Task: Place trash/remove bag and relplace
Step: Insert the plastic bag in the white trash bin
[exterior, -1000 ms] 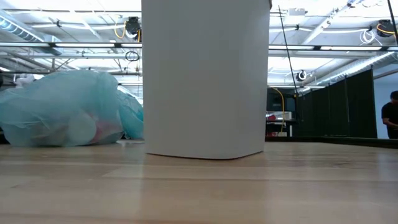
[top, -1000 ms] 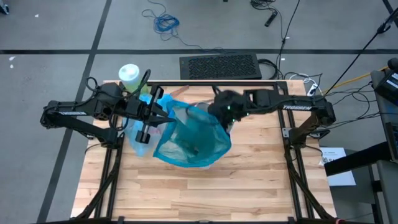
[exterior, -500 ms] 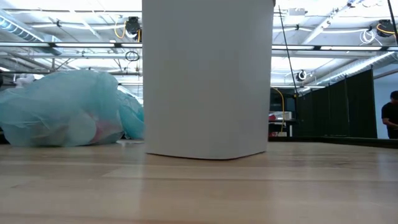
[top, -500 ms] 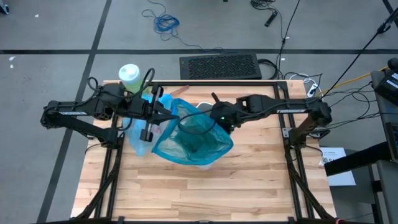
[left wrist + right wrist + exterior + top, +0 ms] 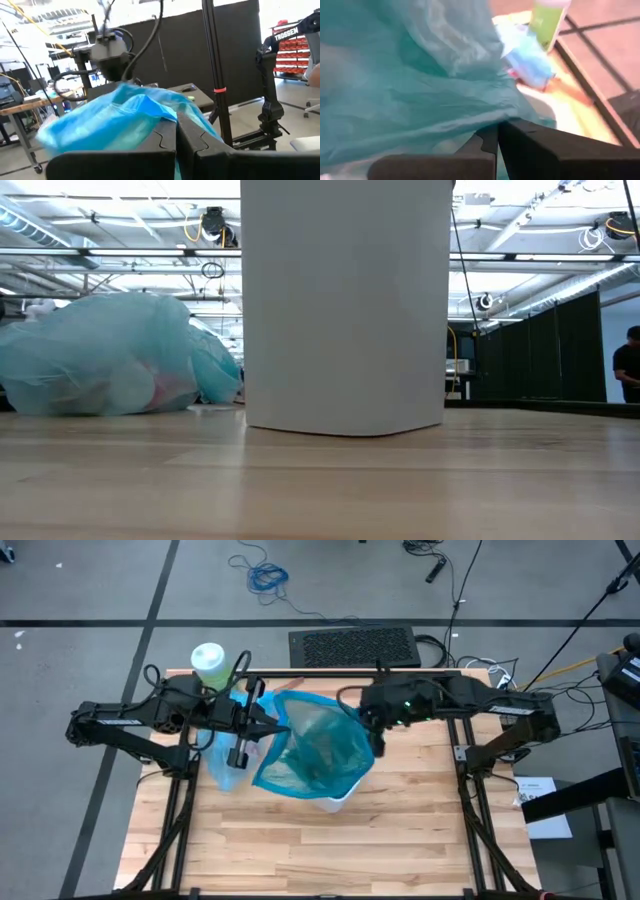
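**Bag stretched over wastebasket, mid-table**

Wastebasket (image 5: pixel 345 310) at centre, draped by the bag (image 5: pixel 315 750). To its left, just beside, filled liner (image 5: pixel 100 355); bottle (image 5: pixel 209 662) behind that, at table's (image 5: pixel 300 850) far-left corner. Left gripper (image 5: pixel 268 727) and right gripper (image 5: pixel 378 740) flanking the bag.

Teal-green bag (image 5: pixel 312 750), white wastebasket (image 5: pixel 345 305), pale wood table (image 5: pixel 300 850).

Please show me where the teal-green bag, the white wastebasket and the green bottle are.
teal-green bag (image 5: pixel 318 752): high view, middle of its stretched plastic.
white wastebasket (image 5: pixel 345 310): low view, middle of its front wall.
green bottle (image 5: pixel 208 662): high view, its white cap.
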Controlling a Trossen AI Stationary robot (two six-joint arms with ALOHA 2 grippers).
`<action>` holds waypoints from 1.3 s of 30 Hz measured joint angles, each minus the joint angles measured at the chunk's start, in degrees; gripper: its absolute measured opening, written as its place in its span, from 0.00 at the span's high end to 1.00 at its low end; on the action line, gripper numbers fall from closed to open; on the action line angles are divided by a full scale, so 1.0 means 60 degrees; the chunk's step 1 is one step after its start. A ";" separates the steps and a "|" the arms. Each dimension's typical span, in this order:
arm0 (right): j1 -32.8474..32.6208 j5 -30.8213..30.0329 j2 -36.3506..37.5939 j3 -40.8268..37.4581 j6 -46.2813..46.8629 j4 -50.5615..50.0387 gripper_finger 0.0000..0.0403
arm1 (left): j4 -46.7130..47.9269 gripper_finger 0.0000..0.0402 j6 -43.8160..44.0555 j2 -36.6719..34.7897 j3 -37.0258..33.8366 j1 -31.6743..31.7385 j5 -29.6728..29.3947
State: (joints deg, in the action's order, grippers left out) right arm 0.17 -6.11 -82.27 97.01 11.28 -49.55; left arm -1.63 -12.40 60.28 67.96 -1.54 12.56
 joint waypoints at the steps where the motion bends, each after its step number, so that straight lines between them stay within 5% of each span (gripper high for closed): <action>1: 0.0128 0.0013 -0.0108 0.0000 -0.0197 0.0213 1.00 | -0.0003 1.00 0.0005 0.0031 0.0000 0.0000 0.0001; 12: 0.0246 0.2568 -0.1679 -0.0011 -0.0019 -0.0099 1.00 | 0.0218 1.00 0.0013 0.0198 0.0000 -0.0022 -0.0460; 25: 0.0003 0.1728 -0.2593 0.0050 0.1176 -0.1267 1.00 | 0.0551 1.00 0.0006 0.0136 0.0000 -0.0359 -0.0731; 39: -0.0111 0.0527 0.0065 -0.0033 0.1594 -0.1484 1.00 | 0.0583 1.00 -0.0030 0.0252 0.0000 -0.0393 -0.0897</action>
State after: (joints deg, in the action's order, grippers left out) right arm -0.49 -2.95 -81.89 96.82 20.84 -58.46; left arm 1.87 -12.58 61.80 67.96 -3.90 7.18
